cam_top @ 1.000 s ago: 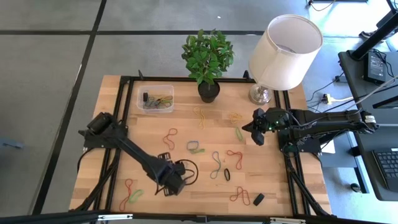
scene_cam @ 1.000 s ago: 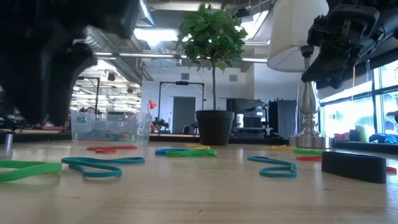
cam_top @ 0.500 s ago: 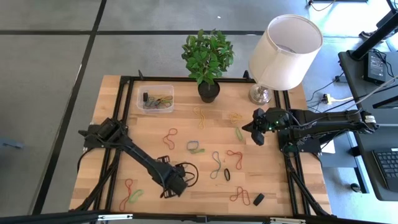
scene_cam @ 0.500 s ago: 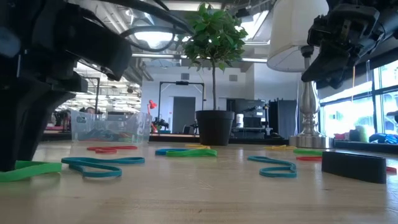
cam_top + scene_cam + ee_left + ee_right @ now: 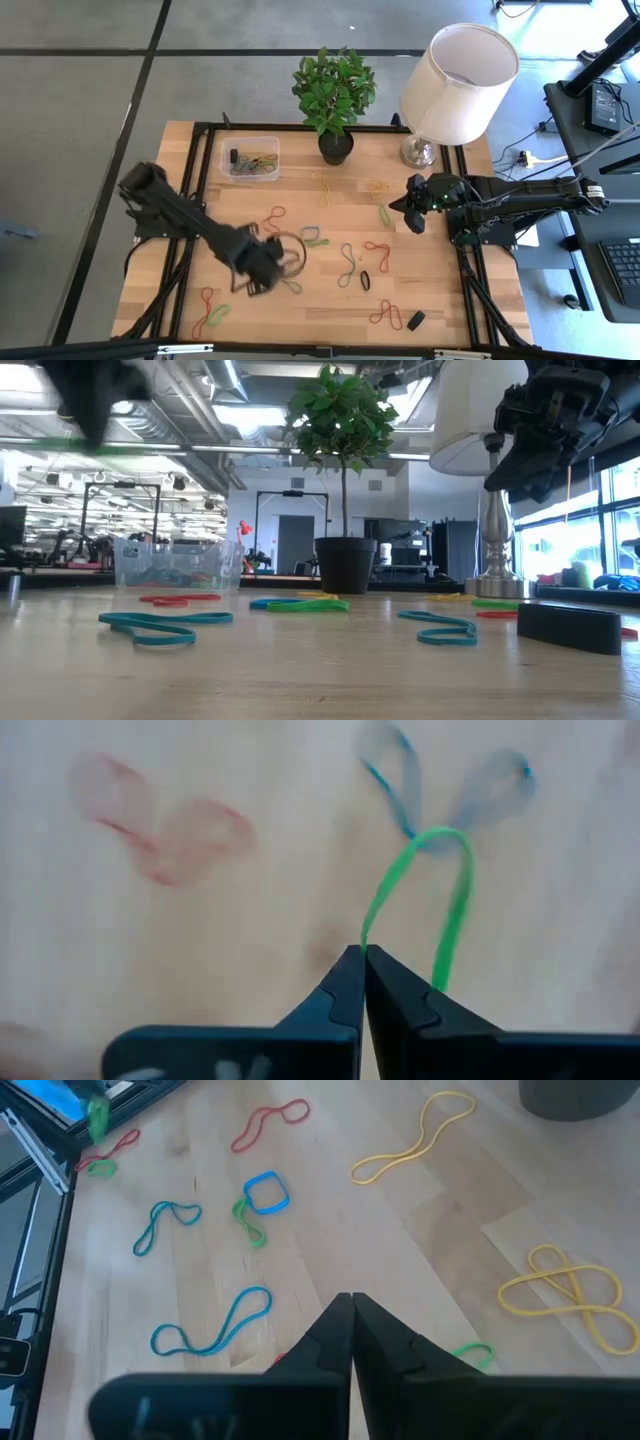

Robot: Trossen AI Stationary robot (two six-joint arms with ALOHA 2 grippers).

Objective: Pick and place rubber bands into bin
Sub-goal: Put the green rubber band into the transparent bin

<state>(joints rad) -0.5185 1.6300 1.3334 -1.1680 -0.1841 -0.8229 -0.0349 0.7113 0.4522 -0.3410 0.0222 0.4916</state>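
since a second ago the left gripper (image 5: 364, 952) has lifted off the table's front-left and swung toward the middle, fingers clenched on a thin green rubber band (image 5: 415, 890) — a limp, dangling loop. carry step; next, travel to the clear plastic bin (image 5: 249, 158) and release. right gripper (image 5: 351, 1298) waits pinched shut, empty.

The table (image 5: 440, 300) is pale wood with a smooth matt grain, edged by black metal rails. The bin (image 5: 250, 158), upper left, is clear glossy plastic. The rubber bands (image 5: 415, 1140) look matt and thin. The lamp base (image 5: 418, 152) is shiny metal.
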